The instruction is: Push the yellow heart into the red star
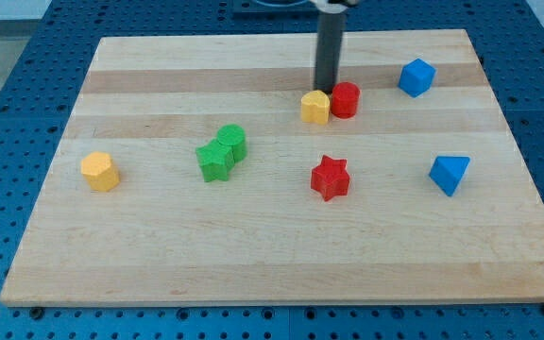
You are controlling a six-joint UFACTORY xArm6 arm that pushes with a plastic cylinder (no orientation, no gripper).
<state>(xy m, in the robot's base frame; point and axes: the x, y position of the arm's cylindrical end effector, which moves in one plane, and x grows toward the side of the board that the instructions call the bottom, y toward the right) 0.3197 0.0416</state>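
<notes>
The yellow heart (315,107) lies in the upper middle of the wooden board (159,255), touching a red cylinder (346,99) on its right. The red star (330,177) lies below them, a clear gap down the board from the heart. My tip (327,90) stands just above the heart, at the seam between the heart and the red cylinder, at or very near their top edges. The rod rises straight out of the view's top.
A green star (215,161) and a green cylinder (233,141) sit together left of centre. A yellow hexagonal block (100,171) lies at the far left. A blue cube (416,76) is at the upper right and a blue triangle (450,174) at the right.
</notes>
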